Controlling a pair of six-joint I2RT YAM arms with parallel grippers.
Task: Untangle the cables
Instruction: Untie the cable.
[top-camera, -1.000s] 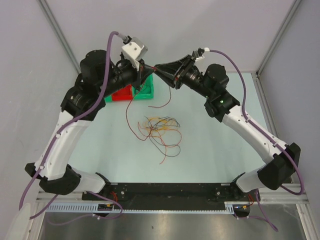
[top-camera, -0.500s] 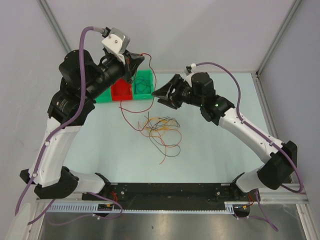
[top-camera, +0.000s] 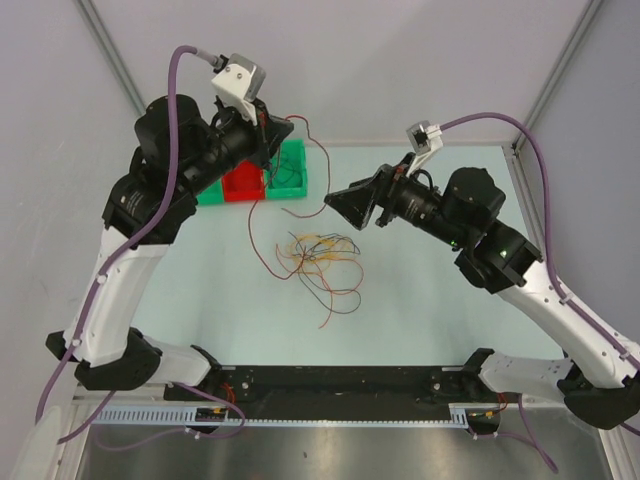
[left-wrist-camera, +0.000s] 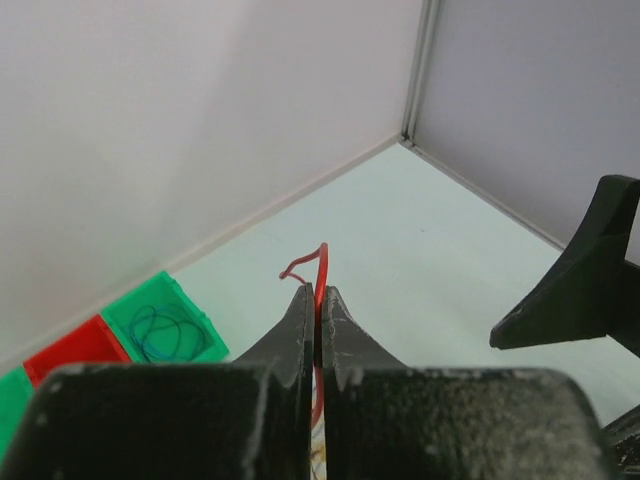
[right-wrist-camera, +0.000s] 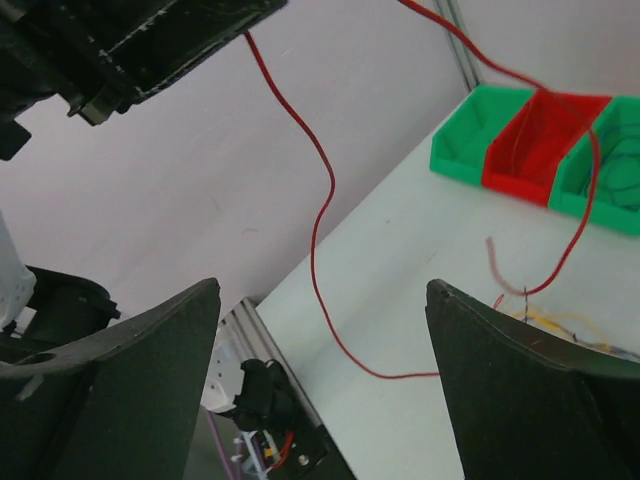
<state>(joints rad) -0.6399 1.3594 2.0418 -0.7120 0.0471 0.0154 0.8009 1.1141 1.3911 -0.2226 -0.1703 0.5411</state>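
My left gripper (top-camera: 284, 127) is raised above the bins and shut on one red cable (left-wrist-camera: 321, 262). Its short end pokes out past the fingertips (left-wrist-camera: 317, 292). From there the red cable (top-camera: 322, 165) arcs down past my right gripper, and a second stretch hangs to the table. The remaining cables (top-camera: 320, 256) lie in a loose red, orange, yellow and black tangle mid-table. My right gripper (top-camera: 336, 200) hovers right of the bins, open with nothing between its fingers (right-wrist-camera: 322, 285). The red cable (right-wrist-camera: 317, 235) hangs ahead of them, not touching.
Three small bins stand at the back left: a red bin (top-camera: 243, 184) between green ones. The right green bin (left-wrist-camera: 165, 325) holds a coiled blue cable. White walls and metal frame posts enclose the table (top-camera: 430, 290). Both arm bases sit at the near edge.
My right gripper has opened, let go of the red cable and drawn back to the right and down. My left gripper kept the cable and pulled it up and left.
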